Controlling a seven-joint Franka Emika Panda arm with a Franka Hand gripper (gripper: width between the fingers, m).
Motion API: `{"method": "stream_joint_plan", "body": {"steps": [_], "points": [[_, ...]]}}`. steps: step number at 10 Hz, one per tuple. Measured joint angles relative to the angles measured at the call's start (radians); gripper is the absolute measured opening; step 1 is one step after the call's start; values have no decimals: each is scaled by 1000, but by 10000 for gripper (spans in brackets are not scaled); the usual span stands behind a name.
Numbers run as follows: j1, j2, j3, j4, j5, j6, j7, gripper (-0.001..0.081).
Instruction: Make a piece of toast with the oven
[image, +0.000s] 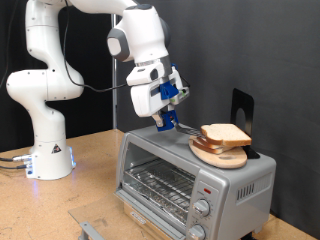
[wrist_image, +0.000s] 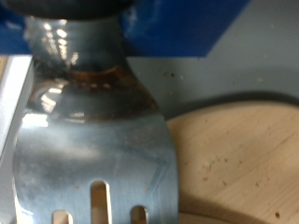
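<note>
On top of the oven (image: 190, 175), a boxy silver-grey metal box with two round knobs and a wire rack behind an open glass door, sits one round wooden plate (image: 222, 153) carrying two square slices of pale bread; the piece of toast (image: 226, 133) lies underneath. One tool (image: 165, 120) hovers just beside the plate, clenched on a slotted metal spatula (wrist_image: 93, 159), shiny and flat. Everything stands on a wooden table (image: 90, 190).
</note>
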Motion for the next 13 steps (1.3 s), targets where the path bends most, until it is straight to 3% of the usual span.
{"method": "stream_joint_plan", "body": {"steps": [10,13], "points": [[1,165,26,152,-155,5,174,490],[2,175,26,126,-136,157,163,490]]}}
